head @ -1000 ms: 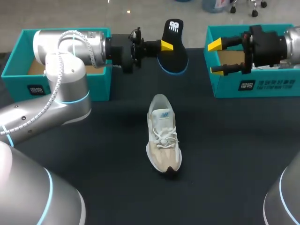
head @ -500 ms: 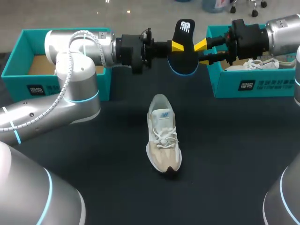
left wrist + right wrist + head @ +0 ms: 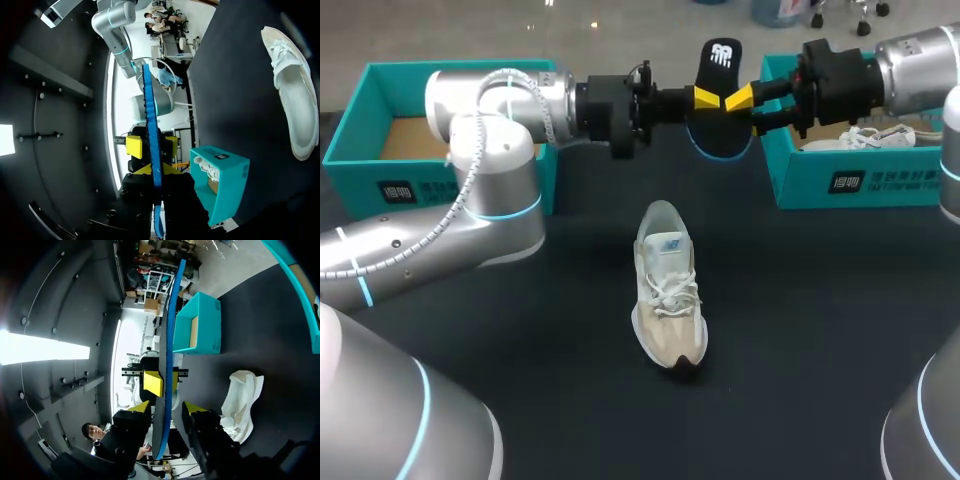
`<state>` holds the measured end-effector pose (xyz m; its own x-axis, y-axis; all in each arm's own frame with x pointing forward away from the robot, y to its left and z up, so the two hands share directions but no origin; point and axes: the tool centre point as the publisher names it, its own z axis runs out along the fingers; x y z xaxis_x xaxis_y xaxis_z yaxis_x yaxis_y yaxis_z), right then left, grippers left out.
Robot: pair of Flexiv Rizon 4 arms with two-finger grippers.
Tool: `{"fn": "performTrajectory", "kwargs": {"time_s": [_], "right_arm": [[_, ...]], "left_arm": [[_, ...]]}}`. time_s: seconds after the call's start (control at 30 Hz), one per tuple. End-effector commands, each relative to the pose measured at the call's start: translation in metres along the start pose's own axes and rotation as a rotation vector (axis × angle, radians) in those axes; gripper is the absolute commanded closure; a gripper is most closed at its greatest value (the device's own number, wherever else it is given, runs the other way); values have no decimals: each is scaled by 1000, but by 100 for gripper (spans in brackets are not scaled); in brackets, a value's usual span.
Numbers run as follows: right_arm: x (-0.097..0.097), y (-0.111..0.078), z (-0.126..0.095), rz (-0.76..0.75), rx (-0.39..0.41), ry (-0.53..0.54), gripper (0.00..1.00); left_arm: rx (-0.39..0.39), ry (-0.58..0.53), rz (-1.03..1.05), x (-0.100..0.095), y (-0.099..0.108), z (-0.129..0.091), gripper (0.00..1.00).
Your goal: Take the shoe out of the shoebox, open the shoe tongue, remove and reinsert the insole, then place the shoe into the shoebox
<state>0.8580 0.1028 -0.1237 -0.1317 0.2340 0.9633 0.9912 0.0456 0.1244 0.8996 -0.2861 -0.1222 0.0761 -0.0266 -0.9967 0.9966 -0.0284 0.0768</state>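
A black insole with a blue edge hangs in the air above the table's far side. My left gripper is shut on it from the left. My right gripper faces it from the right, open, fingers on both sides of the insole. In the left wrist view the insole runs edge-on through my left gripper. In the right wrist view the insole stands inside my right gripper, with a gap to each finger. The beige shoe lies upright mid-table, toe towards me.
A teal shoebox stands at the far right with a second white shoe inside. Another teal box stands at the far left behind my left arm. The black table top surrounds the shoe.
My left arm carried the insole to the right. My right gripper came left from over its box to the insole, and its fingers narrowed around it.
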Motion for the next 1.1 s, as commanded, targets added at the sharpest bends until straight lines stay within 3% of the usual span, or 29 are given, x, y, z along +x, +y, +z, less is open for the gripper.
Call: {"fn": "performTrajectory", "kwargs": {"time_s": [0.03, 0.1, 0.27, 0.5, 0.53, 0.57, 0.6, 0.83, 1.1], "right_arm": [[-1, 1, 4, 0, 3, 5, 65], [-1, 1, 5, 0, 6, 9, 69], [-2, 0, 7, 0, 3, 19, 100], [-2, 0, 5, -12, -4, 23, 100], [-2, 0, 5, -14, -4, 23, 100], [-2, 0, 5, -14, -3, 22, 100], [-2, 0, 5, -15, -2, 22, 100], [-1, 1, 4, -17, 1, 20, 100], [-1, 3, 2, -40, -4, 11, 100]], "left_arm": [[-11, -7, 3, 1, 0, 5, 100], [-20, -11, 5, 1, 0, 5, 100], [-19, -16, 1, 1, -1, 6, 100], [-17, -12, 0, 2, -3, 2, 98], [-24, -10, 0, 2, -2, 1, 65], [-27, -6, 2, 3, -2, 0, 24], [-29, -4, 2, 3, -1, -1, 0], [-46, 2, 26, 3, 3, -17, 0], [3, 92, 39, 14, 4, -59, 0]]}}
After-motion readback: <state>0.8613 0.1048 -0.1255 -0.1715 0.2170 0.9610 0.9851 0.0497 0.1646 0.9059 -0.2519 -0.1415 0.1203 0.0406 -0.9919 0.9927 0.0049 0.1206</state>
